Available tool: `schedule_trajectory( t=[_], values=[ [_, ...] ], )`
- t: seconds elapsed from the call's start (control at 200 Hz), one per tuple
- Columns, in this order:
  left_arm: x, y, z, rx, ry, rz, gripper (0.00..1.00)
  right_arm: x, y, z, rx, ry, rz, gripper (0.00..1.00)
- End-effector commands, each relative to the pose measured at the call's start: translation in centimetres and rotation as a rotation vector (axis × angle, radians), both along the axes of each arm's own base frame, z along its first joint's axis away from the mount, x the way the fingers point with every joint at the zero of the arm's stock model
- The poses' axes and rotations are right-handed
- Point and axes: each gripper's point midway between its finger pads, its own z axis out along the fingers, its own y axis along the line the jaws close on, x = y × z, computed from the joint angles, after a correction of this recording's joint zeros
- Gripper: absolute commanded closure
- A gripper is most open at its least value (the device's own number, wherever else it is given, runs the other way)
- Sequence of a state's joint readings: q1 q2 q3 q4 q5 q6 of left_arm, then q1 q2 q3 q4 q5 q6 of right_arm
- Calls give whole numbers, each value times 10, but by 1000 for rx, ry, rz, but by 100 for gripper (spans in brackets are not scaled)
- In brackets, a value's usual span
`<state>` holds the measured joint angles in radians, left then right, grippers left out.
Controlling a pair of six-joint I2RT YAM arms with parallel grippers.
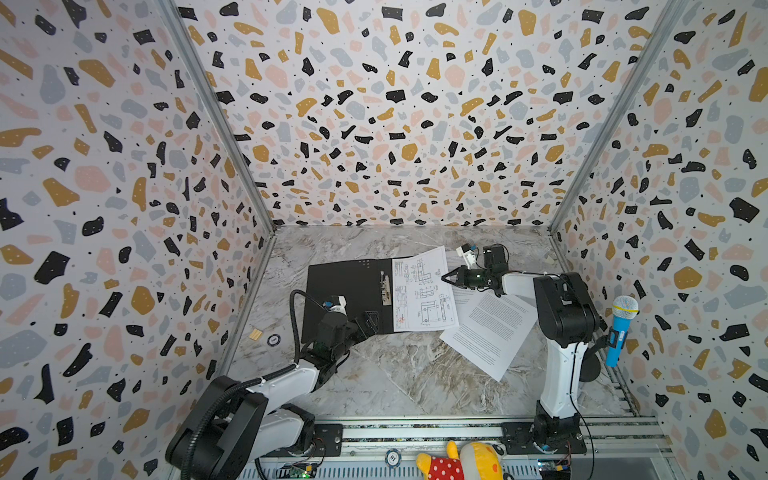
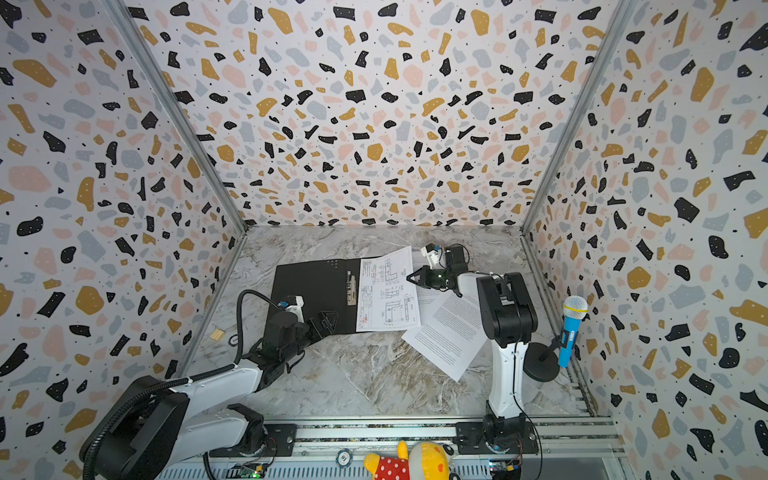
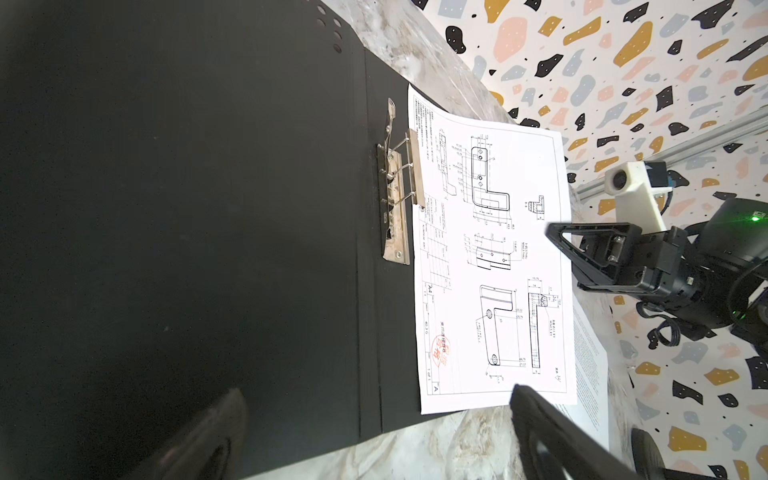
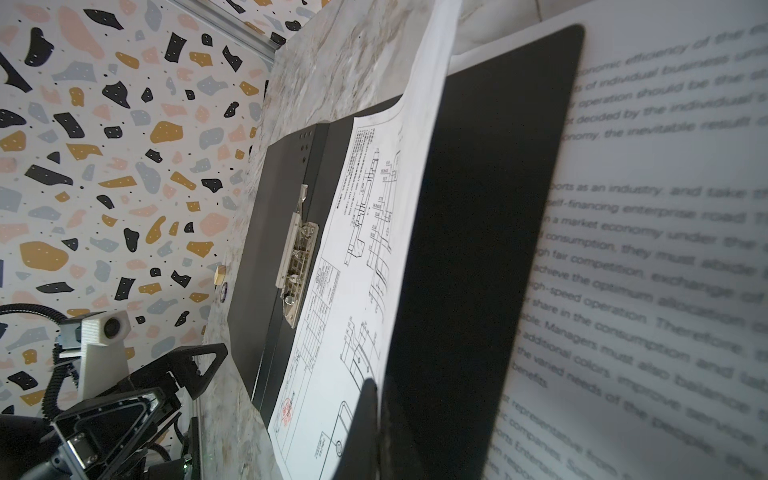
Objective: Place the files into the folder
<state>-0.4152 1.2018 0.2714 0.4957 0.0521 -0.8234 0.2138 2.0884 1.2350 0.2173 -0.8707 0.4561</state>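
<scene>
Left gripper [image 1: 369, 323]: fingers wide apart, over the folder's [image 1: 345, 286] near edge.
Right gripper [image 1: 448, 277]: fingers pinching the drawing sheet's [image 1: 422, 291] right edge.

A small wooden block [image 1: 255, 334] and a round dark-rimmed badge [image 1: 273, 340] lie just beside each other on the marble bench [image 1: 395, 374], well to the left of the left claw [image 1: 371, 321] and close to the speckled wall [image 1: 124, 208]. A blue toy microphone [image 1: 621, 328] on a black stand [image 2: 540, 368] is well to the right of the right claw [image 1: 449, 277]. Nearer the camera than both claws, past the bench's front edge, sit a yellow plush toy [image 1: 461, 461] with red polka dots and a poker chip [image 1: 392, 457].
</scene>
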Motion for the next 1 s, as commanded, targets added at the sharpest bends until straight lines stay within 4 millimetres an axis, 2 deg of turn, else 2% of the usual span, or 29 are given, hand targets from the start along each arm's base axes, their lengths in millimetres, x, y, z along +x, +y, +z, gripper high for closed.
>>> schedule_trajectory(
  t=[0.0,0.17,0.315,0.445,0.571,0.781,0.996],
  values=[
    [1,0,2,-7,-23,-6,1,-1,4,14,15,-37,14,100],
    [1,0,1,-7,-20,-6,0,-5,5,34,16,-88,21,100],
    [2,-1,0,-10,-16,-7,0,-8,13,71,31,-146,30,100],
    [3,-3,-2,-19,-13,-9,0,-13,37,118,78,-201,74,100],
    [3,-3,-3,-20,-11,-9,0,-22,69,158,144,-238,135,100],
    [2,-3,-2,-24,-14,-8,0,-32,112,195,238,-252,207,100],
    [1,0,-3,-26,-17,2,0,-40,129,237,346,-283,267,100]
  ],
)
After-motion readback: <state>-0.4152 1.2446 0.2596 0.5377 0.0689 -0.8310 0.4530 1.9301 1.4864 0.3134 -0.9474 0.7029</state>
